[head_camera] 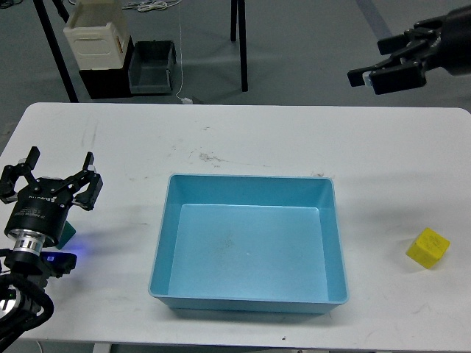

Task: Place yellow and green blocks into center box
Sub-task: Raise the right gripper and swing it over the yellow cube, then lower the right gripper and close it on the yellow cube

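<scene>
The blue center box [165, 243] sits open and empty in the middle of the white table. A yellow block [427, 248] lies on the table to its right. A green block [68, 234] shows only as a small sliver under my left arm, at the left edge of the table. My left gripper [50, 178] is open and empty, right above the green block. My right gripper [380, 64] is open and empty, high over the table's far right edge, well away from the yellow block.
The white table [243, 140] ends close to the box's front edge. On the floor behind it stand a cream crate [94, 31], a dark bin [151, 68] and black stand legs [239, 29].
</scene>
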### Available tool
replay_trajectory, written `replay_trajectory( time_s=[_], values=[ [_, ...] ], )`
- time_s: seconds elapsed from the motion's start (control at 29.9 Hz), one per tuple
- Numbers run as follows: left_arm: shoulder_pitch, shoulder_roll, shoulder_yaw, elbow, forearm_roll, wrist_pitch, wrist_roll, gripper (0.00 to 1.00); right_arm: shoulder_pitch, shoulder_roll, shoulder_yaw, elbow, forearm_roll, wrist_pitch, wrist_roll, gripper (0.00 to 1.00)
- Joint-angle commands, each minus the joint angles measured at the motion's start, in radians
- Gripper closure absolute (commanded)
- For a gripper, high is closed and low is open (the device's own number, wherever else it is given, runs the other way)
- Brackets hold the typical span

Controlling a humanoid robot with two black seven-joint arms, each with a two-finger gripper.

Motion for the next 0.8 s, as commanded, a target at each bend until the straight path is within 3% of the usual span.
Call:
replay_trajectory(
  time_s=[0.0, 0.2, 0.77],
  values=[
    [0.001, 0.000, 0.002, -0.001, 0.000, 0.000, 0.000, 0.00, -0.038, -0.064, -0.075, 0.052, -0.059, 0.000, 0.000, 0.01],
    [0.001, -0.009, 0.002, 0.002, 0.000, 0.000, 0.000, 0.00, -0.141, -0.144, -0.119, 0.079, -0.241, 0.000, 0.000, 0.01],
    [0.001, -0.037, 0.002, 0.037, 0.002, 0.000, 0.000, 0.00, -0.380, -0.064, -0.116, 0.005, -0.246, 0.000, 0.000, 0.02]
  ],
)
